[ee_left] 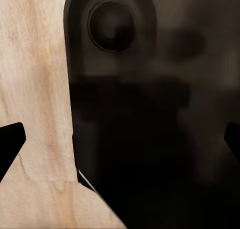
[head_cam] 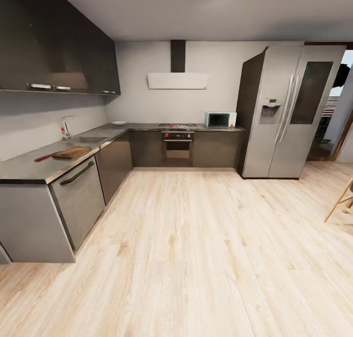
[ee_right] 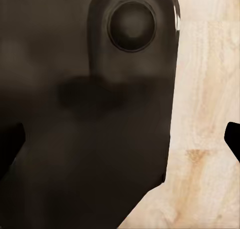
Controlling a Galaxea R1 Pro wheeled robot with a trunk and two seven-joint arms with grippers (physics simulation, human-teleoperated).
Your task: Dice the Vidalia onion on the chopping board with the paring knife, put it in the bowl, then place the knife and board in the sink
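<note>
— Where do the sink (head_cam: 87, 140) and chopping board (head_cam: 72, 152) lie?
— Far left on the tabletop (head_cam: 24, 166), well apart from the robot; knife (head_cam: 45, 157) beside the board.
— And each gripper?
— Both spread wide, holding nothing.

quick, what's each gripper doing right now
left gripper: open, holding nothing.
right gripper: open, holding nothing.

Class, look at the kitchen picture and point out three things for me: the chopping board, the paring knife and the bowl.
chopping board (head_cam: 72, 153), head view, middle of its brown top face.
paring knife (head_cam: 45, 157), head view, on its red handle beside the board.
bowl (head_cam: 118, 123), head view, its white rim, far along the countertop (head_cam: 24, 168).
</note>
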